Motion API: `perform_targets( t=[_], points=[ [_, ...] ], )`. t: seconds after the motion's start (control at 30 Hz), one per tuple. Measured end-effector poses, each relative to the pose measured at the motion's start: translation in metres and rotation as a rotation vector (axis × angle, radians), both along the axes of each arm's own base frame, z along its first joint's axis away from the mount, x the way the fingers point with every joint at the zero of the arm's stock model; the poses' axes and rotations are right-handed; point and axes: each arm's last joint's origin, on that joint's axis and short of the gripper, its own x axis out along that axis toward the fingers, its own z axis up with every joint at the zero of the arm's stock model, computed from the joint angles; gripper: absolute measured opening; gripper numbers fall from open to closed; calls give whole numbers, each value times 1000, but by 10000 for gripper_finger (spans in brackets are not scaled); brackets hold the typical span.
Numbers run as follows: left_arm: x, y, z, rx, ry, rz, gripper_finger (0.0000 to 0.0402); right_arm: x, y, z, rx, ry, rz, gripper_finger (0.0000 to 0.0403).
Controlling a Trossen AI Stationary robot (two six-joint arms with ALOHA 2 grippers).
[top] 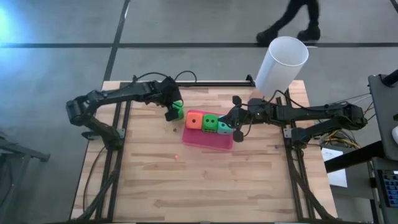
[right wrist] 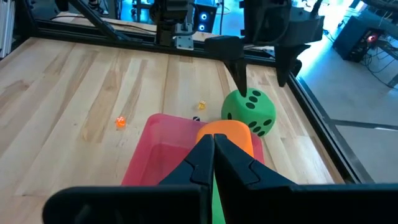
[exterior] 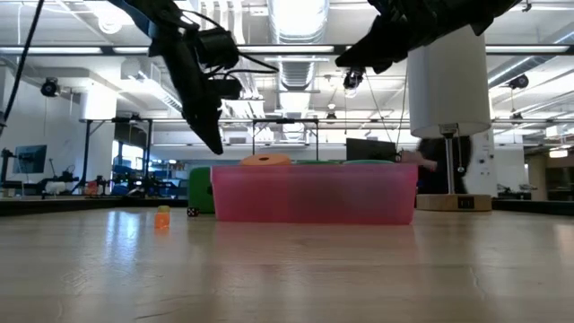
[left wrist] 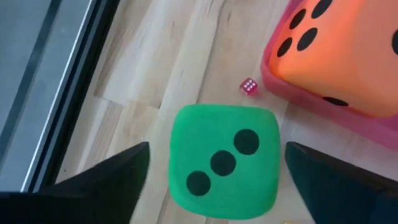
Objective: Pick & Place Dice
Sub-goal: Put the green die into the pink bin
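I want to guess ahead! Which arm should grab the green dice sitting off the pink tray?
Probably left: the left gripper hangs right above that green dice, jaws open. The right gripper is shut over the pink tray.

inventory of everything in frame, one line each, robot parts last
Green dice: 2; one on the table beside the tray's left end, between the left end effector's open fingers; one in the tray.
Orange die: 1, in the tray's left end.
Teal die: 1, in the tray, right of the green one.
Pink tray: 1, with raised sides, table centre.
Tiny dice: a pink one and an orange one on the wood near the tray.
White cylinder: 1, tall, back right corner.
Person: legs only, on the floor beyond the table.
Left end effector: open, astride the off-tray green die.
Right end effector: shut, over the tray's right end.
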Motion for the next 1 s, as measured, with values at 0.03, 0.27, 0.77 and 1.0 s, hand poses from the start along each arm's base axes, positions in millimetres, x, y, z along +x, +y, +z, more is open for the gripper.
perform_targets(
  t=[0.03,0.27,0.77,1.0],
  points=[
    [2,1,0,0,0,1,391,0,0,0,0,-2,0,8],
    [4,0,2,-15,27,-4,393,0,0,0,0,-3,0,8],
    [7,6,-15,-54,75,-25,399,0,0,0,0,-4,0,8],
    [4,13,-18,-84,71,-9,400,0,0,0,0,-3,0,8]
  ],
)
